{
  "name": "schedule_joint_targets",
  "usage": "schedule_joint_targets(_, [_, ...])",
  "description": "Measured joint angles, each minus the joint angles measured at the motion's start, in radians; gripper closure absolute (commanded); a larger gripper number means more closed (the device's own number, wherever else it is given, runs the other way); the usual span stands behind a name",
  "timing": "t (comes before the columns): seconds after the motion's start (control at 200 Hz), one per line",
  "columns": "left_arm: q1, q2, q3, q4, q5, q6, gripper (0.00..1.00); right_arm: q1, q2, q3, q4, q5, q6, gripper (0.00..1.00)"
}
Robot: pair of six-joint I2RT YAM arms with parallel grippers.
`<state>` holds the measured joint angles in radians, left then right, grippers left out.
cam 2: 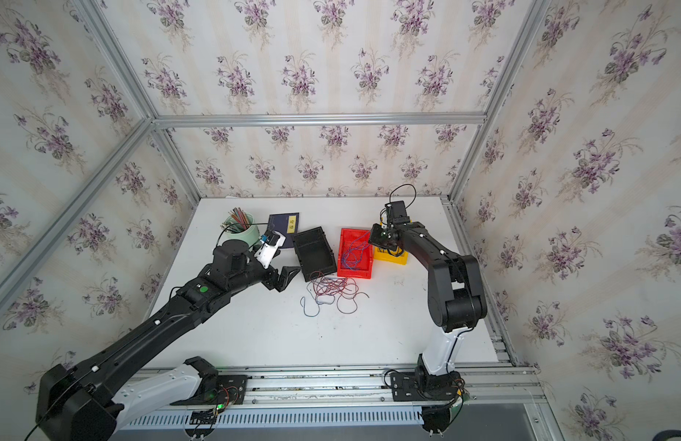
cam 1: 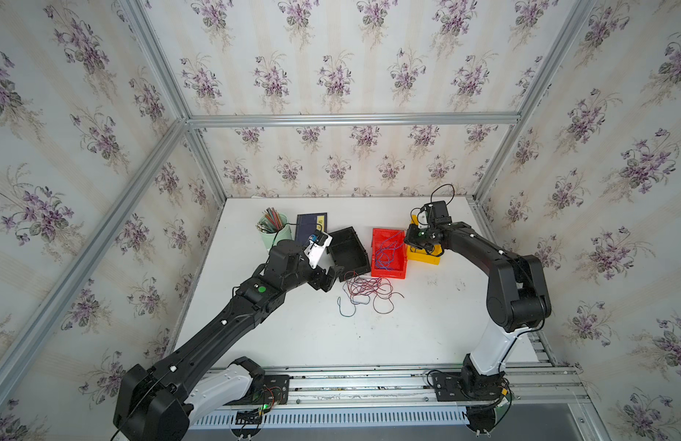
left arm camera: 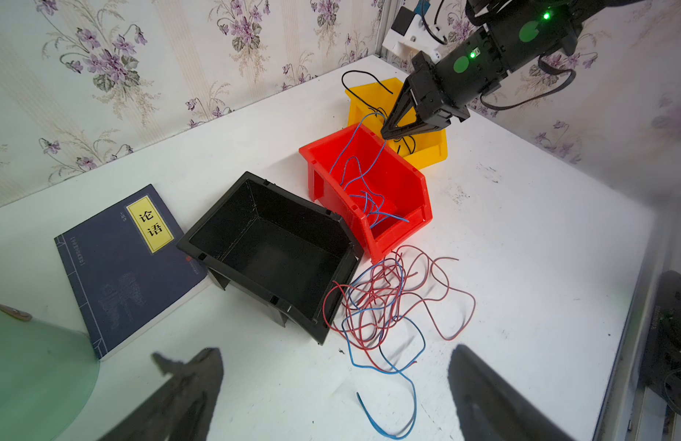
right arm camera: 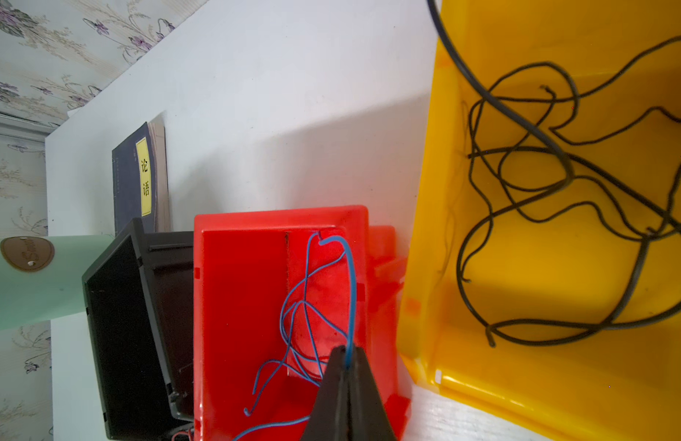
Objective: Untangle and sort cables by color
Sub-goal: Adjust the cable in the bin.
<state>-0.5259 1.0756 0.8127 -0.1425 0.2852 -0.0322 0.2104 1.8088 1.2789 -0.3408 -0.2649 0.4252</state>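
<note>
**Q:** What does the right gripper hold?

**A:** Its jaws are pressed together on one blue cable, which rises out of the red bin. More blue strands lie inside that bin.

**Q:** And the left gripper?

**A:** Its fingers are spread wide and hold nothing. It hangs over the white table near the tangle of red and blue cables. The tangle lies on the table just beside the black bin and the red bin.

**Q:** Where are the black cables?

**A:** They lie coiled in the yellow bin, next to the red bin.
</note>
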Motion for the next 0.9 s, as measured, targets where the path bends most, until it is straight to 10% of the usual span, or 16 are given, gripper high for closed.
schedule_joint_targets(0.899, [0.002,-0.010,0.020,-0.047,-0.006,0.003,0.05,0.197,0.178,0.122,-0.119,0.150,-0.189,0.95])
